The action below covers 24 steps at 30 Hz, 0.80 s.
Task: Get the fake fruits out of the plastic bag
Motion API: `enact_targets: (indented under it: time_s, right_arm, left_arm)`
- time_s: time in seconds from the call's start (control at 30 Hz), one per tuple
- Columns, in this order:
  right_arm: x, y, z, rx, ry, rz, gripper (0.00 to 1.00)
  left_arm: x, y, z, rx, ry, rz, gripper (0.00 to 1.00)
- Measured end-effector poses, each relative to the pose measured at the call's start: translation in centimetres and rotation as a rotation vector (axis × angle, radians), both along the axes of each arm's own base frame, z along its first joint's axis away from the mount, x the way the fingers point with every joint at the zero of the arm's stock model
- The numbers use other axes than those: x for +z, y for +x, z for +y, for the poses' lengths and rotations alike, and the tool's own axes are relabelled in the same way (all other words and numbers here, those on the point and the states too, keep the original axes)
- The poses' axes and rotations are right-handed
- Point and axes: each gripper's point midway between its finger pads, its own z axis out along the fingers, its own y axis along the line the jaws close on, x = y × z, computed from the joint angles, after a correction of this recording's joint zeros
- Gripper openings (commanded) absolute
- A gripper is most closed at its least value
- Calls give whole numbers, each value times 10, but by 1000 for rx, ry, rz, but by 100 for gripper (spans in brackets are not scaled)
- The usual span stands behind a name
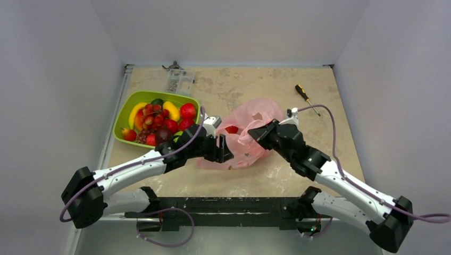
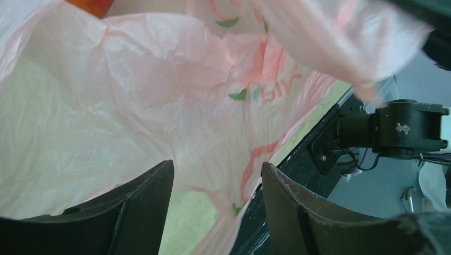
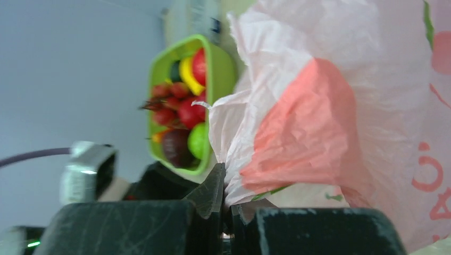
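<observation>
The pink plastic bag (image 1: 254,127) lies crumpled at the table's middle, with one red fruit (image 1: 232,129) showing at its opening. My right gripper (image 1: 255,134) is shut on a fold of the bag's edge and holds it up; the pinch shows in the right wrist view (image 3: 226,183). My left gripper (image 1: 225,151) is open at the bag's left near side. In the left wrist view its jaws (image 2: 218,183) stand wide apart with the bag film (image 2: 159,106) just ahead of them, and a red-orange fruit (image 2: 90,5) peeks in at the top edge. Several fruits (image 1: 159,121) lie in the tray.
A lime-green tray (image 1: 123,114) of fruits stands left of the bag, also in the right wrist view (image 3: 226,66). A yellow-handled screwdriver (image 1: 307,99) lies at the back right. A clear plastic piece (image 1: 178,81) lies behind the tray. Walls close in on three sides.
</observation>
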Motion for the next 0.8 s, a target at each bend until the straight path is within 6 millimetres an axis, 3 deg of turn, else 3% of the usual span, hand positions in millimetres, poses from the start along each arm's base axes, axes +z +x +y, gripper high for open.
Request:
enact_targets:
  time_s: [0.1, 0.2, 0.3, 0.53, 0.8]
  right_arm:
    - [48, -2, 0, -38, 202, -67, 0]
    - [78, -3, 0, -66, 354, -89, 0]
    - [95, 0, 3, -77, 478, -93, 0]
    - [78, 5, 17, -63, 523, -18, 0]
    - [87, -2, 12, -59, 569, -34, 0]
  left_arm:
    - [12, 3, 4, 17, -29, -56, 59]
    - [26, 13, 3, 47, -67, -121, 59]
    - [33, 22, 0, 75, -92, -160, 57]
    - [18, 54, -11, 137, -20, -191, 49]
    - [3, 95, -25, 198, 90, -255, 46]
